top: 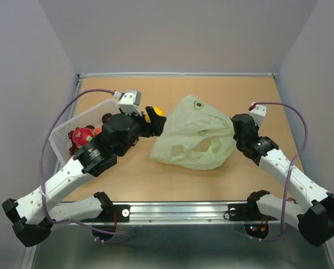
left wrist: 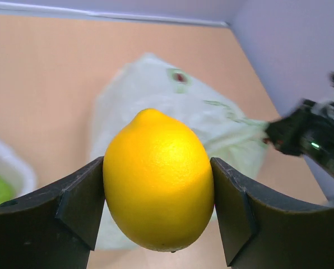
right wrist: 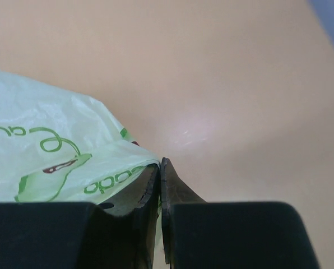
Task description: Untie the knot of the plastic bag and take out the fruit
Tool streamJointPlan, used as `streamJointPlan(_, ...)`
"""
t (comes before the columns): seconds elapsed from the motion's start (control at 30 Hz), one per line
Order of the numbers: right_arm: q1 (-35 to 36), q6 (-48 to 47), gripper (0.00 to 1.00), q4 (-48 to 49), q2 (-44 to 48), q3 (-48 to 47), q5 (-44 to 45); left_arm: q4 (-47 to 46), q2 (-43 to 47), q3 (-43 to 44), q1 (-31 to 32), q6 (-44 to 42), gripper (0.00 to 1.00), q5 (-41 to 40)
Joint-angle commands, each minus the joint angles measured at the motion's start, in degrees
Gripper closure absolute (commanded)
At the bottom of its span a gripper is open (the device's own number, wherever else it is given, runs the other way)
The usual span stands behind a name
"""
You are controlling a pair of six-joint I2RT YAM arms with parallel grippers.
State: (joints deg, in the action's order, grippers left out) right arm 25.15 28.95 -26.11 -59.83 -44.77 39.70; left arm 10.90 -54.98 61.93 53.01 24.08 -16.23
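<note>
**Item 1. Lemon** (left wrist: 156,168). It sits crosswise in the left gripper (left wrist: 158,208). The two fingers (left wrist: 80,204) are spread wide and press on its flanks. We hold it in the air, just beside the left edge of the bag and clear of the table (top: 139,174).

**Item 2. Bag** (top: 192,134). Pale green, crumpled, it lies mid-table. Its mouth looks slack and open toward us. We cannot make out the knot in any view, and we judge it undone. A green shape shows on the plastic, part of its print.

**Item 3. Right gripper** (right wrist: 160,185). The fingers are pressed together and pinch a thin fold at the bag's right edge, which anchors the bag.

**Item 4. Basket** (top: 94,114). White, at the left edge of the table, with other fruit already in it. We take it to be where the lemon goes.

**Handling notes for the step in hand, carrying the lemon to the basket:**
- The lemon is smooth and rounded and is gripped at its widest part. We should hold the grip steady and move without jerks.
- We should lift clear of the basket's near wall before crossing it.
- We should lower the lemon well inside before spreading the fingers, so that it settles and does not bounce or roll out.
- The right pinch can open now, as the bag looks empty.
</note>
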Motion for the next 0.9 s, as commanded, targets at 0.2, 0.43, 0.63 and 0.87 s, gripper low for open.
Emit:
streamJointPlan(0.2, -2.8, -7.2, 0.9, 1.1, 9.6, -5.9, 26.0, 7.7, 7.0, -11.1, -26.7, 1.6, 0.94, -13.7)
streamJointPlan(0.43, -2.7, -9.4, 0.53, -0.6, 19.6, -0.1, 20.9, -3.0, -1.9, -13.4, -42.3, -2.2, 0.84, -8.4)
streamJointPlan(0.63, -2.7, -7.8, 0.1, -4.2, 26.3, 2.1, 12.6, -5.8, -12.5, -9.3, -47.1, -4.0, 0.7, -9.1)
streamJointPlan(0.87, -2.8, -10.5, 0.0, -4.7, 32.1, -0.5, 5.8, -6.2, -15.6, -8.1, -48.4, -5.4, 0.15, -7.7)
